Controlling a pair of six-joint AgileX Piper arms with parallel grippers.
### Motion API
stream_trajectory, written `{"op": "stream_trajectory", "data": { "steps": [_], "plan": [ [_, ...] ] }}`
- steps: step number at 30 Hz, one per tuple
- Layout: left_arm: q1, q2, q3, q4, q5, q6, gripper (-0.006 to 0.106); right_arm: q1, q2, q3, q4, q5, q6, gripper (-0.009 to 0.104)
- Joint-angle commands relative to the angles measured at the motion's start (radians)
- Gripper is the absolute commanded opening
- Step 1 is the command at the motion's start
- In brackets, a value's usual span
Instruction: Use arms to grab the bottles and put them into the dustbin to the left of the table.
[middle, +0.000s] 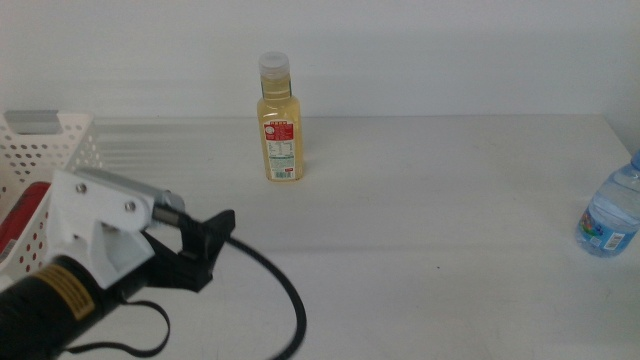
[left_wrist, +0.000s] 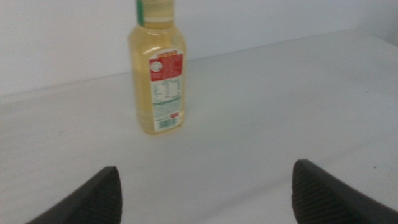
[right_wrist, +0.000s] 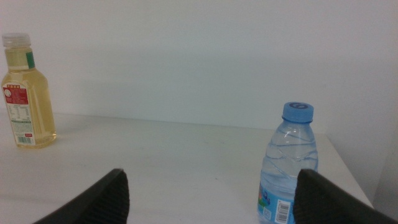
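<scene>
A yellow-liquid bottle (middle: 280, 125) with a white cap and red label stands upright at the back of the table (middle: 420, 250). My left gripper (middle: 208, 245) reaches in from the lower left, open and empty, short of that bottle (left_wrist: 158, 78), which stands ahead of its spread jaws (left_wrist: 205, 168). A clear blue-capped water bottle (middle: 610, 215) stands at the table's right edge. The right gripper (right_wrist: 212, 174) is open and empty, with the water bottle (right_wrist: 289, 165) just ahead beside one jaw. The white perforated dustbin (middle: 45, 150) sits at the left, with something red (middle: 25, 225) inside it.
A black cable (middle: 285, 295) loops from the left arm across the table's front. The table's far edge meets a plain white wall. The right arm does not show in the middle view.
</scene>
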Motion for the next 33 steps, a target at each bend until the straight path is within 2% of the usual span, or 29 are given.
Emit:
{"op": "stream_trajectory", "data": {
  "steps": [1, 6, 20, 27, 33],
  "plan": [
    [-0.004, 0.02, 0.003, -0.006, -0.187, 0.016, 0.09, -0.005, -0.029, -0.008, -0.003, -0.073, -0.009, 0.07],
    [-0.006, 0.123, -0.001, -0.049, -0.281, 0.121, 0.089, -0.005, -0.029, -0.008, -0.003, -0.073, -0.009, 0.07],
    [-0.006, 0.434, -0.28, -0.099, -0.315, 0.106, 0.089, -0.005, -0.029, -0.008, -0.003, -0.073, -0.009, 0.07],
    [-0.017, 0.548, -0.432, -0.223, -0.271, 0.123, 0.089, -0.005, -0.029, -0.008, -0.003, -0.073, -0.009, 0.07],
    [-0.057, 0.65, -0.553, -0.343, -0.248, 0.228, 0.089, -0.005, -0.029, -0.008, -0.003, -0.073, -0.009, 0.07]
  ]
}}
